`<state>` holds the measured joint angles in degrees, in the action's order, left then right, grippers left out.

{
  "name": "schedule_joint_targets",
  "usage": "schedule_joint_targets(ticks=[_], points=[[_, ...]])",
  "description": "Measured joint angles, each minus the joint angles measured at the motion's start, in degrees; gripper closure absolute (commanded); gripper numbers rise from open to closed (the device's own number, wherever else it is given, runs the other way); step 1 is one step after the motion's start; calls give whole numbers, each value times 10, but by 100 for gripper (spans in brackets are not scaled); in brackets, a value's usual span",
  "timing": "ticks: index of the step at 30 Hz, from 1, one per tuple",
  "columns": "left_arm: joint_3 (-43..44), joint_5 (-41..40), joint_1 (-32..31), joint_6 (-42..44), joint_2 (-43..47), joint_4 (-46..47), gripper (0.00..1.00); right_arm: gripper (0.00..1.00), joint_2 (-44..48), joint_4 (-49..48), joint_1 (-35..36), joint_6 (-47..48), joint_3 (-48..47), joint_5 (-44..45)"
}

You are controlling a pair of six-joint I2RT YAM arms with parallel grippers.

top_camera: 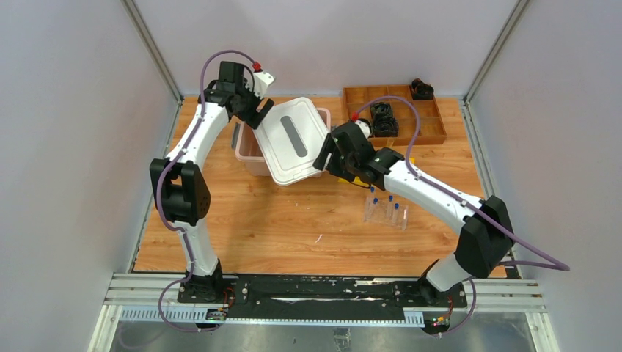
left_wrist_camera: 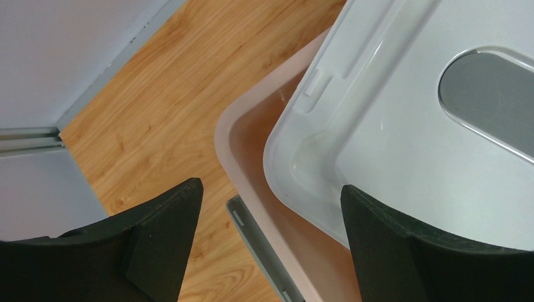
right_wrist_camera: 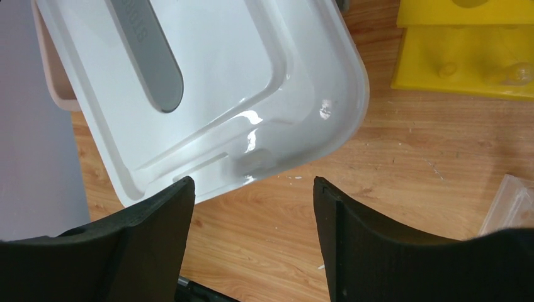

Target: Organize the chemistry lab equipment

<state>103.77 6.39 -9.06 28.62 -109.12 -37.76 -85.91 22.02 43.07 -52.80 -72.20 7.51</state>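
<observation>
A clear tube rack (top_camera: pixel 386 210) holding small blue-capped tubes (top_camera: pixel 390 199) stands on the table right of centre; its edge (right_wrist_camera: pixel 513 201) shows in the right wrist view. A white lid (top_camera: pixel 292 139) lies askew over a pinkish bin (top_camera: pixel 246 152). My left gripper (top_camera: pixel 258 114) hovers open at the lid's far left corner; in its wrist view the lid (left_wrist_camera: pixel 403 126) and the bin rim (left_wrist_camera: pixel 252 157) lie between the spread fingers (left_wrist_camera: pixel 170 226). My right gripper (top_camera: pixel 325 158) is open at the lid's near right corner (right_wrist_camera: pixel 220 75), with the lid's edge showing between its fingers (right_wrist_camera: pixel 352 233).
A wooden compartment tray (top_camera: pixel 433 121) at the back right holds black coiled bundles (top_camera: pixel 383 117). A yellow moulded block (right_wrist_camera: pixel 466 50) sits under my right arm, near the rack. A grey latch (left_wrist_camera: pixel 258 245) hangs on the bin's side. Walls close in on three sides.
</observation>
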Motion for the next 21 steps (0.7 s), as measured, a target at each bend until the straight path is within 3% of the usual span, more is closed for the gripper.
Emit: schedule_joint_targets(ticks=[21], points=[[-74, -9, 15, 27, 54, 12, 15, 60, -61, -33, -63, 21, -49, 15]])
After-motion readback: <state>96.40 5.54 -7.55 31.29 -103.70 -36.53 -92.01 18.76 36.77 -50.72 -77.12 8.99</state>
